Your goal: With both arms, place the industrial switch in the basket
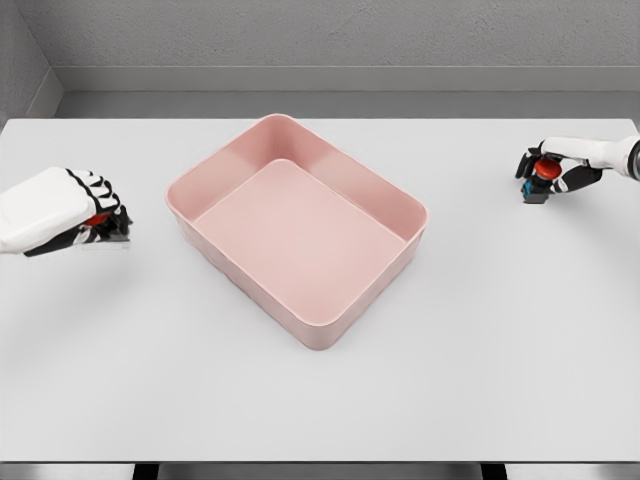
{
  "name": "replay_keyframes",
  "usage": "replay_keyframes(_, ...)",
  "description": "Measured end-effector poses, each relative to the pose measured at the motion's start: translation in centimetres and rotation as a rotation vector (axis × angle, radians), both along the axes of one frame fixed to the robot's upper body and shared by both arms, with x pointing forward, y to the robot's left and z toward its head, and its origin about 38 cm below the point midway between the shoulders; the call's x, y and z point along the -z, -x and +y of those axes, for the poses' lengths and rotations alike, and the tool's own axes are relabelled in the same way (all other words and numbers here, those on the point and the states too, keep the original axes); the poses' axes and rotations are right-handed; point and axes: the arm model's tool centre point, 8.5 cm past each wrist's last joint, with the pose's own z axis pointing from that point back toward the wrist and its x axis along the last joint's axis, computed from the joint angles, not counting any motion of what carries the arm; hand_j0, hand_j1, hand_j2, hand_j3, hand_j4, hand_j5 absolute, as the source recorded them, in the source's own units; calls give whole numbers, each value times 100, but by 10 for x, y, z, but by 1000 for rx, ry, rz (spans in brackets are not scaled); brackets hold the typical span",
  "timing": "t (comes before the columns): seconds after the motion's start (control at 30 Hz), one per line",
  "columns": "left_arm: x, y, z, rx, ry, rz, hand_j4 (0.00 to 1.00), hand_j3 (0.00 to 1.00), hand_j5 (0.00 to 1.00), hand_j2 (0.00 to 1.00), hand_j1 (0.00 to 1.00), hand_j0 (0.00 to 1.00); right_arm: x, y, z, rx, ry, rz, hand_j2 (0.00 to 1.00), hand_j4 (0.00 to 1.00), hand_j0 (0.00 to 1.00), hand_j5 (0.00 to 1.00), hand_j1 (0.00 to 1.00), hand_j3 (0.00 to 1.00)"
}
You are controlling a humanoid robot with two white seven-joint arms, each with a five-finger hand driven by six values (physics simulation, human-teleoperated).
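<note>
Left hand [70, 212] at frame left and right hand [560, 170] at upper right each clenched a red switch [545, 178] on the surface [320, 400], flanking the empty pink basket [190, 195], ready to carry inward.

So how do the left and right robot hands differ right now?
The left robot hand is near the left edge, closer to the camera, its back hiding most of its red switch. The right robot hand is farther back, its red-capped switch plainly visible. Both are outside the pink basket.
</note>
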Motion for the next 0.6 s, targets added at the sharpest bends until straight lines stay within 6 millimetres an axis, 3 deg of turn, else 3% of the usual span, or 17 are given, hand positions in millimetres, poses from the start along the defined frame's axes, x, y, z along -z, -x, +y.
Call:
replay_keyframes(0.13, -8, -1, -9, 24, 8, -26, 31, 31, 31, 31, 31, 31, -14, -5, 2, -12, 1, -18, 51, 51, 51, 51, 51, 51)
replay_keyframes(0.2, -24, -8, -16, 45, 10, -71, 31, 31, 31, 31, 31, 31, -16, -5, 4, -20, 3, -14, 51, 51, 51, 51, 51, 51)
replay_keyframes(0.37, -14, -9, -33, 89, 16, -48, 31, 31, 31, 31, 31, 31, -21, -6, 8, -52, 3, -13, 51, 51, 51, 51, 51, 51)
replay_keyframes(0.6, -13, -11, -42, 105, 36, -52, 31, 31, 31, 31, 31, 31, -37, -8, 17, -105, 1, -48, 50, 50, 50, 50, 50, 50)
